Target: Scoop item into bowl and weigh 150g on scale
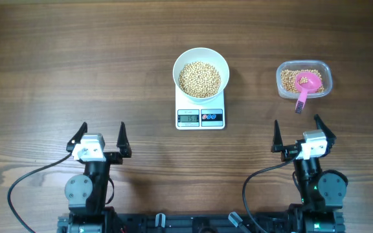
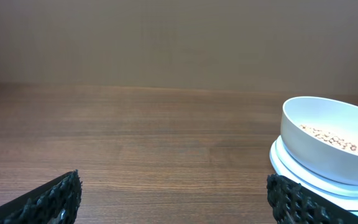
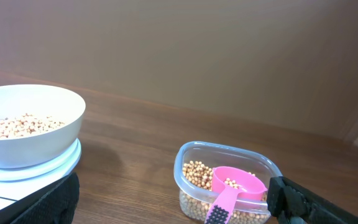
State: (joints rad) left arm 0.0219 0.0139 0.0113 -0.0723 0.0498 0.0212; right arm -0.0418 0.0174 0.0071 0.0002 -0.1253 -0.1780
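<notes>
Black L-grip (image 1: 102,129), R-grip (image 1: 296,123) wide, empty.

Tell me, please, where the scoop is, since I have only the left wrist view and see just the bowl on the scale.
Observer: The pink scoop lies in a clear tub to the right of the scale, with its handle over the near rim.
Operator: Thank you. Is the right gripper holding anything?
Observer: No, the right gripper is open and empty, short of the tub.
Operator: Are there beans in that tub?
Observer: Yes, beans cover its floor, and some sit in the scoop.
</notes>
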